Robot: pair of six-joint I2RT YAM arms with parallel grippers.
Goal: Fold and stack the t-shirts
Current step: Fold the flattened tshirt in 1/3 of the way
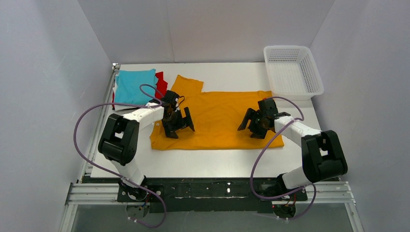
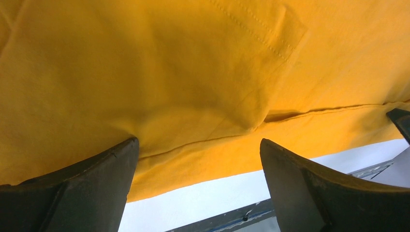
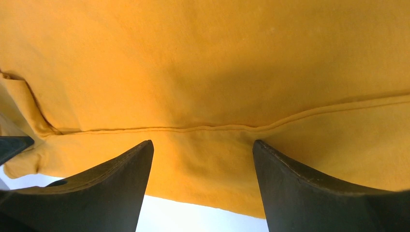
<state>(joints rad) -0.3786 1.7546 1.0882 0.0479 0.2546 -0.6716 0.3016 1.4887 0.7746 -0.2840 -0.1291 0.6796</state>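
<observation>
Nearest, on the white surface (image 1: 217,159), the mustard-orange t-shirt (image 1: 217,113) lies spread flat across the middle, its long side running left to right, with both arms reaching in over its left and right ends. The left hand (image 1: 178,126) is low over the shirt's left end and the right hand (image 1: 252,128) is low over its right end. Both are released, with the jaws spread wide and nothing gripped between them. The left wrist view puts the left hand (image 2: 198,142) with its fingertips down at the mustard-orange t-shirt (image 2: 169,72) just inside the hem, where a doubled layer with a stitched edge lies over the cloth and a strip of bare surface (image 2: 193,203) shows past the hem. I cannot tell whether the tips press the cloth or hang just above it. The right wrist view gives the same for the right hand (image 3: 202,142). Its dark fingertips sit astride a long seam in the mustard-orange t-shirt (image 3: 203,63), with a small fold at the frame's left and the surface (image 3: 193,215) beyond the edge. Only the top view shows what lies farther off. A short sleeve pokes out from the shirt's far left edge. At the far left corner a folded turquoise t-shirt (image 1: 134,84) lies on top of a red t-shirt (image 1: 161,86), whose edge peeks out on the right. At the far right stands the white mesh basket (image 1: 290,48), upright, its mesh floor in plain sight and its near left corner just beside the shirt's far right corner.
</observation>
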